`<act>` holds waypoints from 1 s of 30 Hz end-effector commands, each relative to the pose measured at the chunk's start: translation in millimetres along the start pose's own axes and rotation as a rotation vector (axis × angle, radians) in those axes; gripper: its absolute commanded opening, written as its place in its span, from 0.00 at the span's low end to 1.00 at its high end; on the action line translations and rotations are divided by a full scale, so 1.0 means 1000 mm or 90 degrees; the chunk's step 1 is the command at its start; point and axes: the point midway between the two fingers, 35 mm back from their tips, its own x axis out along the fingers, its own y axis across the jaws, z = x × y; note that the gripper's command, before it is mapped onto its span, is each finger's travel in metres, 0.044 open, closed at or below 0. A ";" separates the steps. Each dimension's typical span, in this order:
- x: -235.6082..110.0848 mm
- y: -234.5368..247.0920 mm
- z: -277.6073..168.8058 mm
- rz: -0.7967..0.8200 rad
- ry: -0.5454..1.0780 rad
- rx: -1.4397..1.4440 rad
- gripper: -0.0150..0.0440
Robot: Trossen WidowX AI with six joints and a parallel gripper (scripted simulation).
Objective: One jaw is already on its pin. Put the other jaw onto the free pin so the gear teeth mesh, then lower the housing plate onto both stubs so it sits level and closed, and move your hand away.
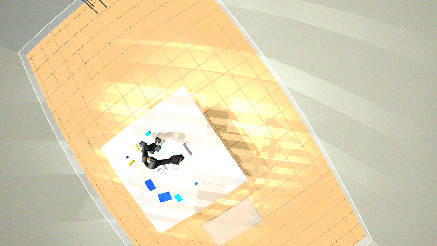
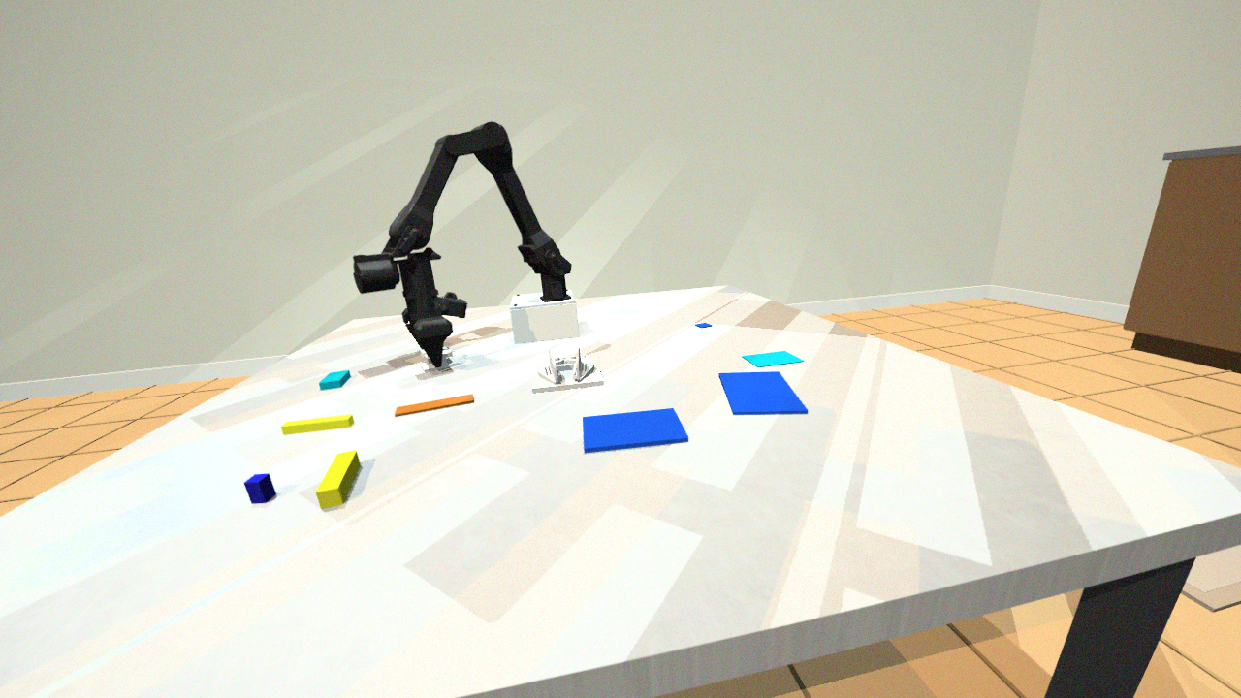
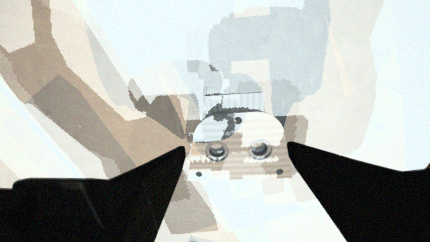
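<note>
My gripper (image 2: 437,364) (image 3: 234,148) is open and empty, pointing down with its fingertips on either side of the white housing plate (image 3: 262,129). The plate has a rounded end, two large holes and several small dark holes. No contact with the fingers can be made out. The white base (image 2: 568,386) stands apart from the gripper, to its right in the exterior view. Two pale toothed jaws (image 2: 550,370) (image 2: 582,367) rise from it. The pins, and whether the teeth mesh, are too small to tell.
An orange bar (image 2: 433,405), yellow bars (image 2: 317,424) (image 2: 338,478), a dark blue cube (image 2: 259,488) and a teal block (image 2: 334,379) lie on the table. Blue plates (image 2: 634,430) (image 2: 761,393) and a cyan plate (image 2: 772,358) lie right of the base. The robot's white mount (image 2: 545,321) stands behind.
</note>
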 end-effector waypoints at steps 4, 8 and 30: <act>0.002 0.000 0.001 -0.002 -0.002 -0.002 1.00; 0.002 0.000 0.001 -0.002 -0.002 -0.002 1.00; 0.002 0.000 0.001 0.000 -0.002 0.000 0.89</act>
